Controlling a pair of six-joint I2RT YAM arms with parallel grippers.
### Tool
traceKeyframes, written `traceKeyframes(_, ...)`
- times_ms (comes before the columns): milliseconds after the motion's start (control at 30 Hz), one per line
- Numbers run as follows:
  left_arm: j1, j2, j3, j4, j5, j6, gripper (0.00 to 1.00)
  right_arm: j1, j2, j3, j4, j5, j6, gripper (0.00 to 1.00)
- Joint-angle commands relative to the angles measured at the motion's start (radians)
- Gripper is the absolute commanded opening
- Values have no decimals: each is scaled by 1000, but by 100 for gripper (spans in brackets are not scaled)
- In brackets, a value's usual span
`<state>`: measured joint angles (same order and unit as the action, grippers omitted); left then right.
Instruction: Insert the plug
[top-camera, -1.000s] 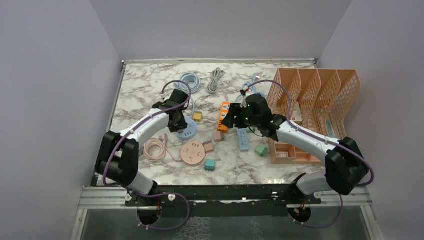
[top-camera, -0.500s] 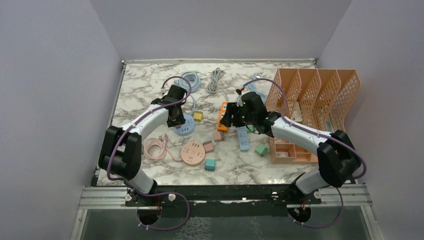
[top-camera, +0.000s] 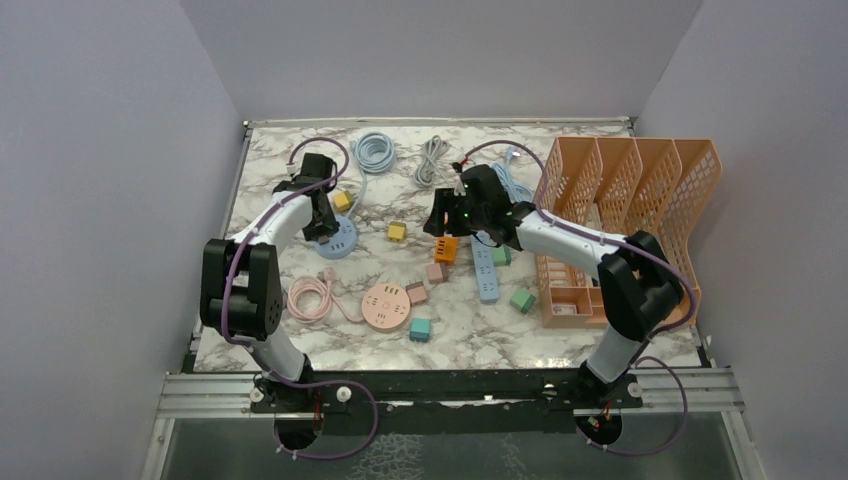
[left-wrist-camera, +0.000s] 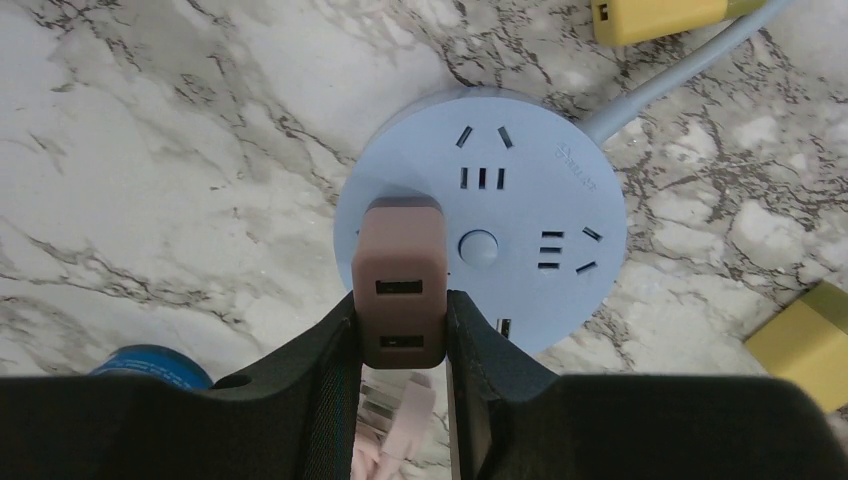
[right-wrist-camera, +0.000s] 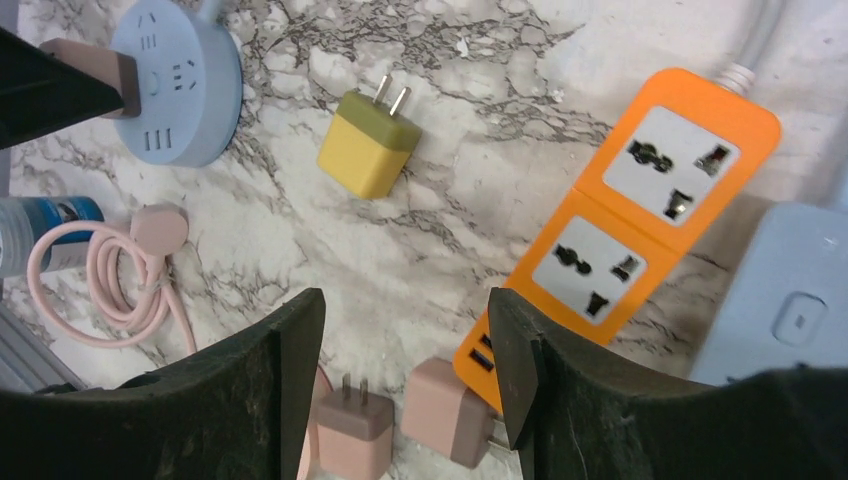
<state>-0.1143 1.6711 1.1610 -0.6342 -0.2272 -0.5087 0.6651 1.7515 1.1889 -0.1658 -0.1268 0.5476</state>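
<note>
The plug (left-wrist-camera: 400, 285) was clamped by the left gripper (left-wrist-camera: 400, 312) over the round socket (left-wrist-camera: 520, 200) near the table's (top-camera: 270, 150) left edge, presumably for insertion. The right gripper (right-wrist-camera: 405, 310) was held half-open, empty.

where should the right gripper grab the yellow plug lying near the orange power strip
Take the yellow plug by its square body, across the two flat sides, coming straight down. It lies flat on the marble with its prongs sticking out sideways, so close behind them and leave them free.

plug (left-wrist-camera: 400, 290) atop round socket (left-wrist-camera: 525, 195), strip (right-wrist-camera: 645, 225) right
</note>
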Motion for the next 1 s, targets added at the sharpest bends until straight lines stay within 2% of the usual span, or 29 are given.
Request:
traceKeyframes(0, 49, 1, -24, -99, -17, 69, 0, 35, 109, 133, -84, 56, -15, 63)
traceKeyframes(67, 60, -7, -33, -107, 7, 70, 0, 53, 159, 187, -106, 86, -5, 65)
traceKeyframes(133, 70, -16, -46, -107, 21, 74, 6, 74, 209, 242, -133, 119, 8, 67)
traceKeyframes(333, 82, -49, -16, -114, 84, 109, 50, 112, 339, 388, -205, 172, 74, 70)
traceKeyframes(433, 84, -84, 12, -120, 114, 111, 62, 121, 382, 428, -211, 183, 98, 70)
traceKeyframes(633, 84, -142, 51, -155, 95, 101, 71, 131, 466, 520, -272, 262, 175, 69)
traceKeyframes(800, 84, -191, 80, -174, 102, 101, 71, 133, 541, 592, -307, 289, 211, 69)
traceKeyframes(967, 84, -233, 96, -173, 169, 91, 71, 145, 593, 652, -377, 312, 258, 65)
